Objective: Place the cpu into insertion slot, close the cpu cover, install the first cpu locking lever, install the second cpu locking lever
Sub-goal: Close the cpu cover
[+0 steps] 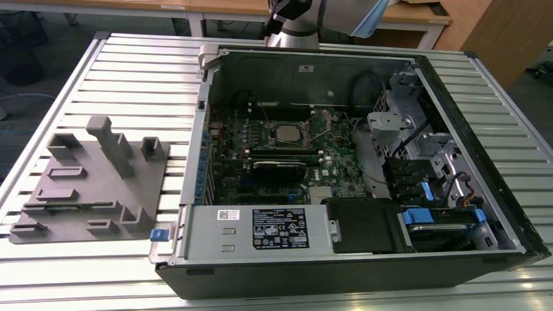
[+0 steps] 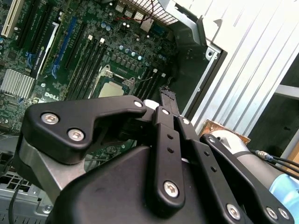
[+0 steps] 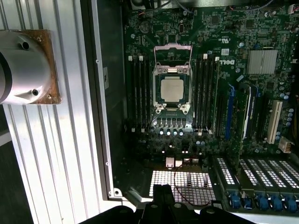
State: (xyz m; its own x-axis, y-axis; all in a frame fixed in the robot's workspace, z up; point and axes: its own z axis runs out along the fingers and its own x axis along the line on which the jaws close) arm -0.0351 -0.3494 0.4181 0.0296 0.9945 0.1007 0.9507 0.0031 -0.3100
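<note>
The cpu, a silver-grey square, lies flat in the insertion slot on the green motherboard, and also appears in the second wrist view and the exterior view. The cpu cover, a thin metal frame, stands swung up at the slot's edge farthest from the gripper. In both wrist views my black gripper hangs well above the board, over the case wall by the white grille, apart from the cpu. Its fingertips meet with nothing between them.
The open black computer case lies on a slatted metal table. A grey fixture block sits at the exterior view's left. Memory slots, a finned heatsink and blue-tabbed drive bays surround the socket. The arm's white body is beside the case.
</note>
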